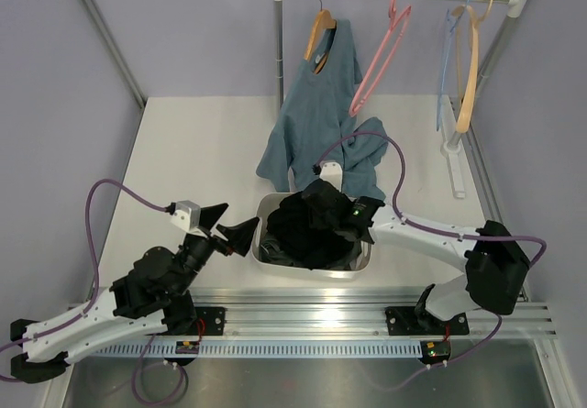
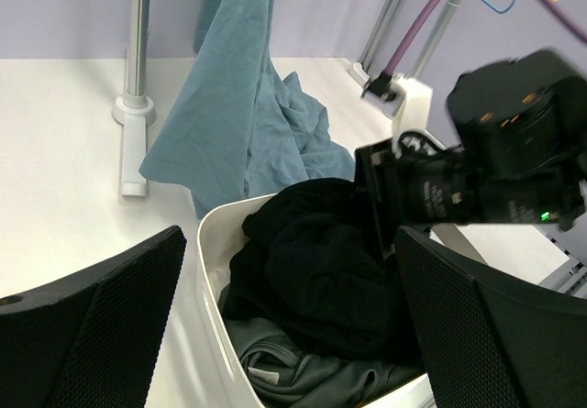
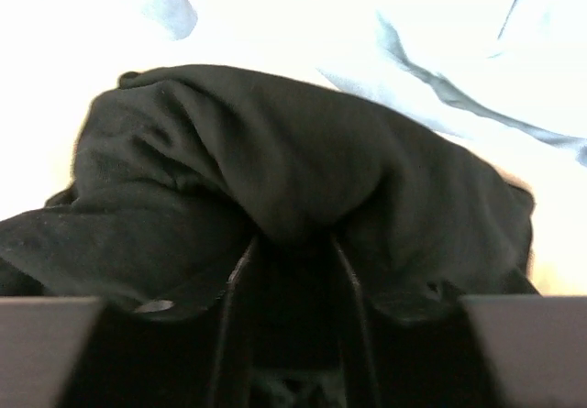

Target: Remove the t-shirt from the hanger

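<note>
The black t-shirt (image 1: 307, 232) lies bunched in a white bin (image 1: 260, 236), off the hanger. The pink hanger (image 1: 383, 55) hangs bare on the rail at the back. My right gripper (image 1: 323, 203) is down over the bin. In the right wrist view its fingers (image 3: 240, 270) are opening to let go of a fold of the black t-shirt (image 3: 275, 151). My left gripper (image 1: 229, 225) is open and empty just left of the bin. In the left wrist view (image 2: 293, 330) it frames the t-shirt (image 2: 321, 270) and the bin's rim (image 2: 209, 280).
Dark grey clothes (image 2: 303, 371) lie under the t-shirt in the bin. A teal shirt (image 1: 321, 115) hangs from a wooden hanger (image 1: 319, 27) and drapes onto the table behind the bin. A blue wire hanger and a wooden hanger (image 1: 466, 69) hang at the rail's right end.
</note>
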Tool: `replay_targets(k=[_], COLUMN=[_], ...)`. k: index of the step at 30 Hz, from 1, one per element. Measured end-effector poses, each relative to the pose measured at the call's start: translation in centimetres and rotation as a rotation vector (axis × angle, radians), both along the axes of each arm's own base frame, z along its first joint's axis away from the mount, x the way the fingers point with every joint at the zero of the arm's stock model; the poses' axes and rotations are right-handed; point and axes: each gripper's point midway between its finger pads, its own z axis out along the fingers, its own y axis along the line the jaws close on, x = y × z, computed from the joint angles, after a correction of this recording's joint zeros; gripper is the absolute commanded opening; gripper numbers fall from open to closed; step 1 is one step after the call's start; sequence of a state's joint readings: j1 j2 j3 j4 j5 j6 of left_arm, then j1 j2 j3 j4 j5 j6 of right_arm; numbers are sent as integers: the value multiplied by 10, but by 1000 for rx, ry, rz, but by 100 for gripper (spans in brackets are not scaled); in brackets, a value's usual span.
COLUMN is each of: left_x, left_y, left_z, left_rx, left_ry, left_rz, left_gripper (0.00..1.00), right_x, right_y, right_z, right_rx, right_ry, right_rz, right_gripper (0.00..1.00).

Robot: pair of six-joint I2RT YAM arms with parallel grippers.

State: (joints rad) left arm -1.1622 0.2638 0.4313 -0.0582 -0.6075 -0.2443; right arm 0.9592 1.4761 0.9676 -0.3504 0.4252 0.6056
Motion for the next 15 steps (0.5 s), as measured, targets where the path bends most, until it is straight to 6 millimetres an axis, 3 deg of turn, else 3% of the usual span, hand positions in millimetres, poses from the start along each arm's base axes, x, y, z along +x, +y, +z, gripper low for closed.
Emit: replay_targets(k=[7, 8, 11, 15], left_x=[0, 0, 0, -1], left_y=[0, 0, 0, -2], left_z=[0, 0, 0, 0], left_rx=[0, 0, 0, 1], left_ry=[0, 0, 0, -1], left_rz=[0, -1, -2, -14], left_gripper=[99, 99, 99, 99], right_x=[-7, -9, -14, -26], right_y=[-9, -12, -19, -37], right_z=[68, 80, 113, 150], right_rx=[28, 43, 94, 181], right_ry=[-41, -53, -95, -163], right_rz=[18, 21, 27, 29], right_gripper=[72, 83, 99, 99])
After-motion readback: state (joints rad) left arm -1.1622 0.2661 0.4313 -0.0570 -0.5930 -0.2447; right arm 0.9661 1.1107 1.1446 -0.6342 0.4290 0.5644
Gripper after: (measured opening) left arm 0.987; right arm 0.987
